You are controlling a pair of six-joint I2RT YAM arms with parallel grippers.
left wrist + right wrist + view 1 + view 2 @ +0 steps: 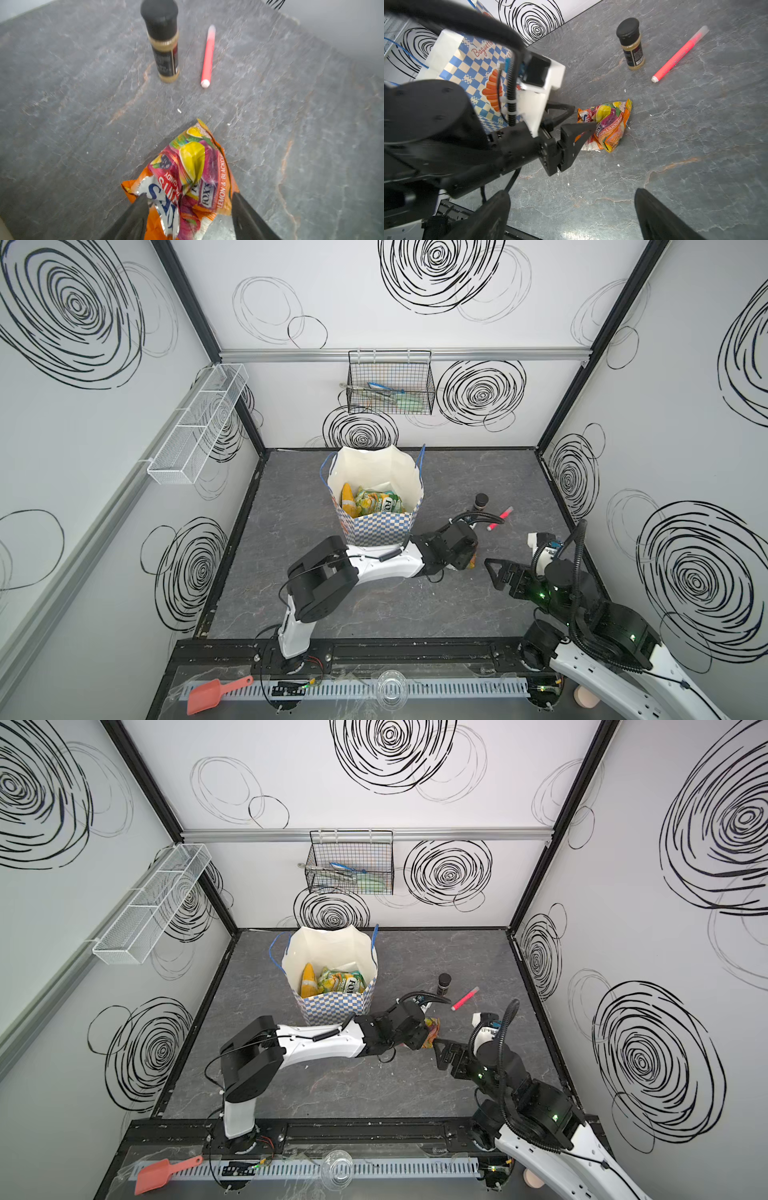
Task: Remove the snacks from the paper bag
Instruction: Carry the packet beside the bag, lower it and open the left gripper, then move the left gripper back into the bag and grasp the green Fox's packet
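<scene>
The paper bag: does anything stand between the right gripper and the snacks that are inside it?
Yes. The left gripper, jaws open around the orange packet on the table, and its arm lie between the right gripper and the paper bag. The snacks inside are uncovered from above.

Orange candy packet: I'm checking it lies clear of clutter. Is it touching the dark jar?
Apart. The right wrist view shows bare table between the candy packet and the jar; the left wrist view shows the same gap.

Blue-and-white checkered paper bag (376, 526), orange packet (188, 178)
</scene>
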